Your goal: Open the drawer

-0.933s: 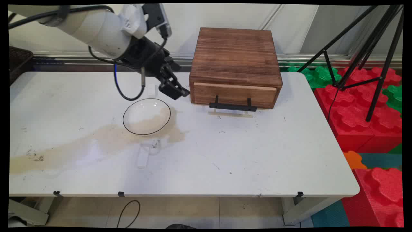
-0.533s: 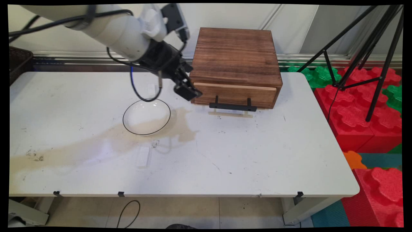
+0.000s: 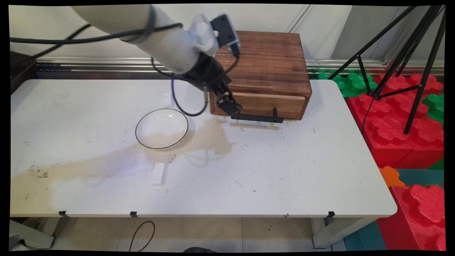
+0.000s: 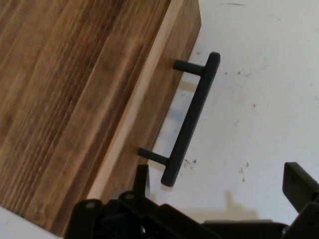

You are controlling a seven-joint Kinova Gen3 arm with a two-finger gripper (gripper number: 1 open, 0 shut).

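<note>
We see our gripper point(image 3: 229, 106) with its fingers spread wide and holding nothing, poised just beside the left end of the black handle point(image 3: 257, 117) on the closed wooden drawer box point(image 3: 261, 67), the white bowl point(image 3: 161, 128) lying apart on the table point(image 3: 284, 170).

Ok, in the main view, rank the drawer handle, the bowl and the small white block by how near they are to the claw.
1. Drawer handle: just right of the claw, on the wooden box's front.
2. Bowl: to its left, on the table.
3. Small white block: farthest, toward the table's near edge.
</note>
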